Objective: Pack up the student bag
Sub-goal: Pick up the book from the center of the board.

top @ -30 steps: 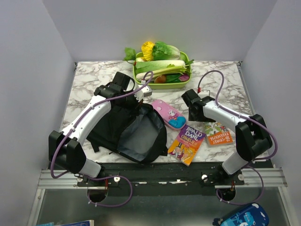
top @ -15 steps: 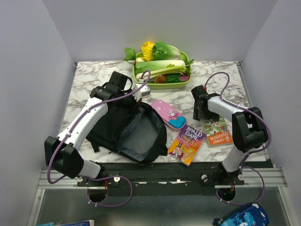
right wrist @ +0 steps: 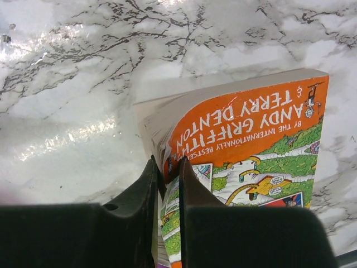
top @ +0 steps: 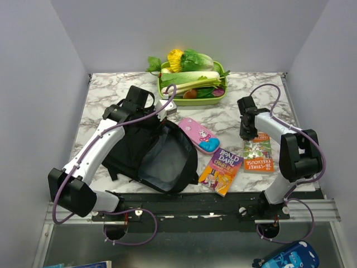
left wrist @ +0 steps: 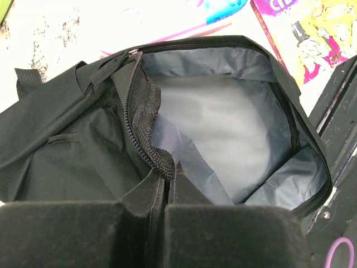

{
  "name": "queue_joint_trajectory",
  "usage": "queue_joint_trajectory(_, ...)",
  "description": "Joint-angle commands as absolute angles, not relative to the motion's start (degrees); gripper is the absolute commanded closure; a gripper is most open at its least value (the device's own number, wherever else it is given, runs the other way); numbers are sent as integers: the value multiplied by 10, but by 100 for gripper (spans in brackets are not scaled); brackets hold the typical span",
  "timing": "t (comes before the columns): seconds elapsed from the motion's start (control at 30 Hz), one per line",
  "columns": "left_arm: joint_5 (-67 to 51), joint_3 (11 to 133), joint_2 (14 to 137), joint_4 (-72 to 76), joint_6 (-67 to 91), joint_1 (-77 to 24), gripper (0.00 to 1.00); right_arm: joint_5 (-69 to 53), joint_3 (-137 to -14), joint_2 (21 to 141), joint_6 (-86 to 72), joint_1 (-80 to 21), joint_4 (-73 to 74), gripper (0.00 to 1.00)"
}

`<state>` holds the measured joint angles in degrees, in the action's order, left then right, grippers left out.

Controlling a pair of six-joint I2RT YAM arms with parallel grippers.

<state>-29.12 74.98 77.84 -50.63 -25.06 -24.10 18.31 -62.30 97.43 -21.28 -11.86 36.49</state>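
From above, the student bag (top: 150, 153) lies at the lower left of the marble tabletop (top: 111, 92), its mouth gaping toward the bottom edge of the frame. The left tool (top: 167, 106) sits at the bag's upper right rim. Just right of the bag lies a pink pencil case (top: 199, 135), and below that a purple book (top: 222, 167) rests at a slant. The right tool (top: 245, 134) is down on the upper end of an orange book (top: 258, 156) at the right of the frame. A green tray (top: 201, 102) piled with vegetables stands at top centre.

In the left wrist view the bag fills the frame, with the grey lining (left wrist: 223, 123) open in the middle and right. The left tool is clenched at bottom centre, with the end of the zip (left wrist: 136, 106) edge pinched between its fingers. The pencil case and the purple book show along the top edge.

In the right wrist view the right tool is at bottom centre, grasping the orange book. Its fingers stand close together around the left edge of the cover, near its upper corner. The rest of the book lies flat on the tabletop, running toward the right.
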Motion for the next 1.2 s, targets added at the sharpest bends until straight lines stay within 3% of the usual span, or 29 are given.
queue_joint_trajectory(0.0, -303, 737, 746, -479, -258, -238, 100, 98, -606, 995, -211, -112, 344, 99)
queue_joint_trajectory(0.2, -294, 726, 734, -468, -257, -238, 100, 74, -588, 948, -204, -112, 317, 99)
queue_joint_trajectory(0.37, -286, 734, 745, -458, -237, -238, 100, 118, -580, 783, -166, -150, 284, 99)
queue_joint_trajectory(0.6, -264, 817, 799, -471, -210, -235, 100, 136, -608, 637, -78, -236, 261, 99)
queue_joint_trajectory(1.0, -264, 853, 831, -487, -221, -223, 100, 177, -648, 496, 75, -409, 242, 99)
queue_joint_trajectory(1.17, -263, 831, 836, -481, -222, -222, 100, 92, -673, 460, 99, -428, 231, 99)
